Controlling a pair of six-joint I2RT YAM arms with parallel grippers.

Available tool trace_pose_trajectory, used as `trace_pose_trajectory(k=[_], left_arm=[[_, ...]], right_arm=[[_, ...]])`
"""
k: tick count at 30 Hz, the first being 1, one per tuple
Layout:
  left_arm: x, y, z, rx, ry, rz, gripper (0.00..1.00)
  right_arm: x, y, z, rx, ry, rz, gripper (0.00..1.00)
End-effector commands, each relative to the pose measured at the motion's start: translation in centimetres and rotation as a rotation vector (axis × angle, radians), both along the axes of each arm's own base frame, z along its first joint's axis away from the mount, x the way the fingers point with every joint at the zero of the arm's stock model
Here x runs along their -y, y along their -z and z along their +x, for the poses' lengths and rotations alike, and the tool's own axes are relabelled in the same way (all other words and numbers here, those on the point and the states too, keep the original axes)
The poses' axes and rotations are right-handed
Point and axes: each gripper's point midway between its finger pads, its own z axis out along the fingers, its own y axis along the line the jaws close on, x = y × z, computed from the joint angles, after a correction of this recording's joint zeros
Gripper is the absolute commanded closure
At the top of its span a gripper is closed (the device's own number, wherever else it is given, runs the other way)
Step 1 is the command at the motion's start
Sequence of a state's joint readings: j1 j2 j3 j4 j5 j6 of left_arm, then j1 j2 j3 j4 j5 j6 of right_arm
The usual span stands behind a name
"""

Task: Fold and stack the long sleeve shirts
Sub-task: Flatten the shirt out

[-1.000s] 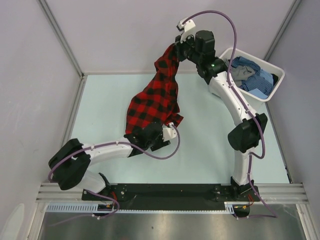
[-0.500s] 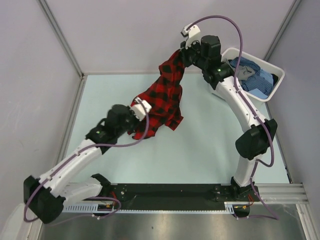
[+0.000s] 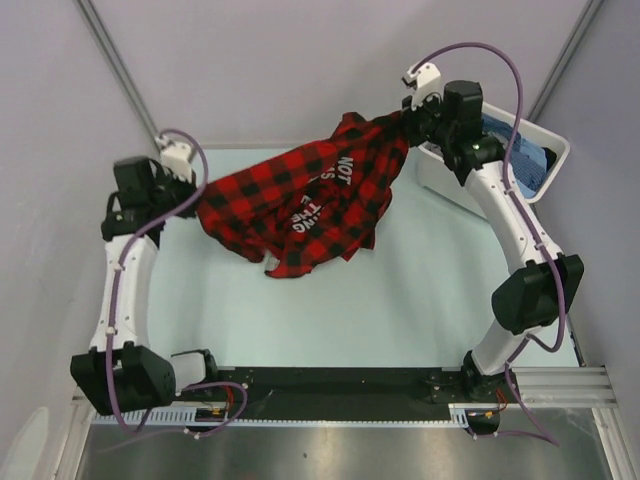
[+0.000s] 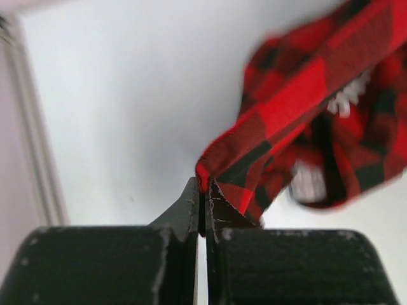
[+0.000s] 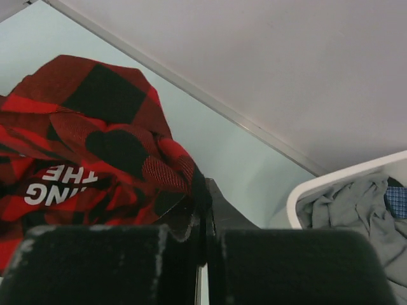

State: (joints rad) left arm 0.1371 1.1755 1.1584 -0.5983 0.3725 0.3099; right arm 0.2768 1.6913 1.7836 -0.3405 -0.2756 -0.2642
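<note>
Hanging over the far table (image 3: 420,290), the red shirt (image 3: 300,200) is clamped at its left end by the left gripper (image 4: 202,185), at its right by the right gripper (image 5: 202,190); other shirts (image 5: 356,210) are seen in the far-right tub (image 5: 343,173).

red check shirt (image 4: 299,111) blurred, tub (image 5: 331,180) cut off

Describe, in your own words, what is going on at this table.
Two robot arms are holding a red-and-black check shirt stretched out between them. The left gripper is shut on one edge and the right gripper on the opposite end, so the cloth's middle sags toward the table. It is spread out, not yet folded. A grey shirt and a blue shirt wait crumpled in the tub beside the right arm.
</note>
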Motion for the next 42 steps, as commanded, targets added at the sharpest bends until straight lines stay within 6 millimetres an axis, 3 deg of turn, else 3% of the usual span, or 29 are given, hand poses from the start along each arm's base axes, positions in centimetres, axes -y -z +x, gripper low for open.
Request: trace_pose_trajectory(k=[1,3,4,7,10,11,14,15,18,19,22,25,27,30,35,36,38,39,41,42], left_arm=[[-0.5,-12.8,3.6,0.282,0.001,-0.106,1.00],[-0.3,-15.6,4.2,0.330,0.014,-0.120,1.00],[0.1,-18.3,4.1,0.389,0.039,-0.121,1.00],[1.0,-22.3,3.1,0.474,0.084,-0.130,1.00],[1.5,-25.1,1.4,0.566,0.100,-0.114,1.00],[1.7,-26.5,-0.1,0.616,0.101,-0.097,1.00],[1.8,-28.7,-2.2,0.701,0.096,-0.073,1.00],[2.1,-30.0,-3.8,0.747,0.094,-0.065,1.00],[2.2,-32.5,-7.2,0.842,0.063,-0.052,1.00],[2.1,-33.4,-7.8,0.872,0.047,-0.051,1.00],[1.5,-35.8,-9.6,0.946,-0.015,-0.057,1.00],[0.6,-37.3,-9.5,0.971,-0.076,-0.069,1.00],[0.3,-37.2,-8.9,0.956,-0.091,-0.074,1.00],[0.3,-34.0,-5.5,0.837,-0.049,-0.079,1.00],[1.2,-24.4,0.4,0.575,0.069,-0.139,1.00],[1.2,-22.2,2.2,0.520,0.083,-0.162,1.00],[1.1,-19.4,4.6,0.448,0.063,-0.225,1.00],[0.5,-16.9,7.1,0.386,0.047,-0.252,1.00],[-0.2,-17.4,9.7,0.401,0.009,-0.293,1.00],[-0.6,-17.6,11.2,0.410,-0.007,-0.300,1.00]], right_arm=[[2.8,-10.3,0.1,0.223,0.049,0.079,1.00],[3.2,-12.1,0.6,0.255,0.049,0.100,1.00],[3.5,-14.9,0.1,0.307,0.035,0.125,1.00],[3.7,-18.3,-1.3,0.375,0.004,0.146,1.00],[4.1,-21.1,-3.0,0.460,-0.003,0.137,1.00],[4.4,-22.1,-3.7,0.489,0.001,0.133,1.00],[5.3,-25.2,-6.2,0.578,0.030,0.129,1.00],[5.8,-26.6,-8.0,0.615,0.036,0.131,1.00],[6.6,-28.2,-10.5,0.657,0.059,0.143,1.00],[7.1,-29.5,-12.5,0.693,0.066,0.153,1.00],[7.7,-30.9,-15.0,0.737,0.079,0.164,1.00],[8.3,-31.4,-15.4,0.763,0.102,0.151,1.00],[8.1,-30.4,-14.1,0.741,0.101,0.130,1.00],[7.0,-27.0,-10.9,0.648,0.069,0.105,1.00],[4.7,-18.6,-4.8,0.432,0.007,0.094,1.00],[3.9,-16.0,-2.8,0.371,-0.015,0.088,1.00],[3.4,-15.0,-0.8,0.338,-0.008,0.119,1.00],[3.1,-12.5,2.3,0.287,0.005,0.120,1.00],[3.0,-11.8,5.5,0.283,0.037,0.134,1.00],[3.8,-17.4,5.5,0.409,0.082,0.185,1.00]])
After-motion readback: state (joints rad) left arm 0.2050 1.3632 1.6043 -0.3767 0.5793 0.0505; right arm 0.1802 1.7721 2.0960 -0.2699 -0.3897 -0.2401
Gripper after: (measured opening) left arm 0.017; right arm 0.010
